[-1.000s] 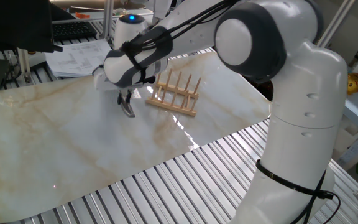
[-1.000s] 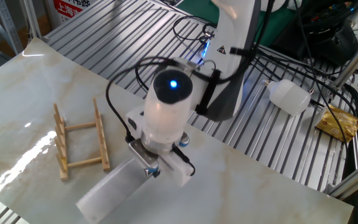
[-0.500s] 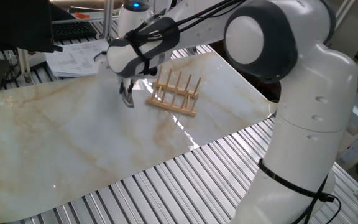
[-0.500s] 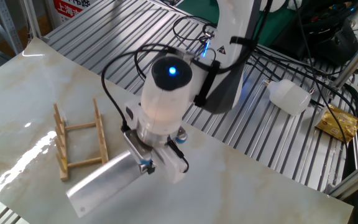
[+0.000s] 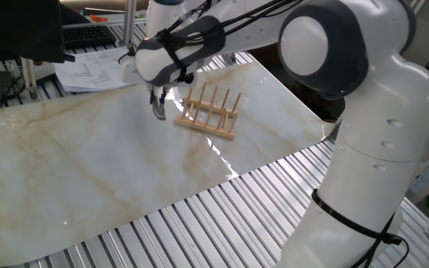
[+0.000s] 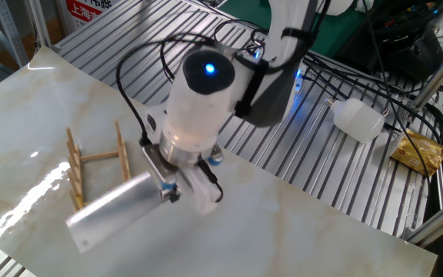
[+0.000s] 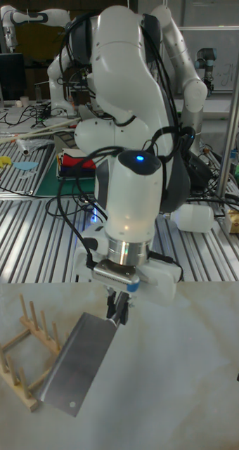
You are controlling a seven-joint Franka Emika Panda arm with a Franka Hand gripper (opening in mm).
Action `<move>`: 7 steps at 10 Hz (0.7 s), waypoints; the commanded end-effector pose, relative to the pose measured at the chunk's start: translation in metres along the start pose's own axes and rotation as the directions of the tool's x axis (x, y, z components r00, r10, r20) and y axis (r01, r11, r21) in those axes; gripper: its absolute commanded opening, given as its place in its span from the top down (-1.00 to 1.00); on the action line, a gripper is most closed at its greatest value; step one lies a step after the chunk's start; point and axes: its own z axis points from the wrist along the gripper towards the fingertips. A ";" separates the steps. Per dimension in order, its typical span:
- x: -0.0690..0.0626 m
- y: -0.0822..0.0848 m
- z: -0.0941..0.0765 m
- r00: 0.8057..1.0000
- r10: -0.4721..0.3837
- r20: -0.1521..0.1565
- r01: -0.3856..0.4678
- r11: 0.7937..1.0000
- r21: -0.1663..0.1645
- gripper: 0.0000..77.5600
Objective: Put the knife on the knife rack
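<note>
Beside one knife rack (image 7: 21, 355); one gripper-held (image 7: 119, 307) knife (image 7: 81, 365).

We see our gripper (image 7: 119, 307) clamped on the handle of the knife (image 7: 82, 363), whose broad grey blade slants down and left below it. The knife rack (image 7: 21, 357) stands just left of the blade.

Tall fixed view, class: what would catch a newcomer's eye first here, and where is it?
First, the big white robot arm with a blue light, leaning over the marble table. Its end effector is shut on the handle of the knife, whose broad grey blade hangs tilted above the tabletop. To the blade's left stands the knife rack, its pegs bare.
</note>
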 end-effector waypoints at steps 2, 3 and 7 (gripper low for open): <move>-0.011 -0.024 -0.022 0.998 0.048 0.042 -0.050 0.998 0.047 0.95; -0.011 -0.029 -0.022 0.996 0.071 0.046 -0.073 0.996 0.042 0.95; -0.013 -0.047 -0.019 0.978 0.196 0.076 -0.197 0.980 0.006 0.95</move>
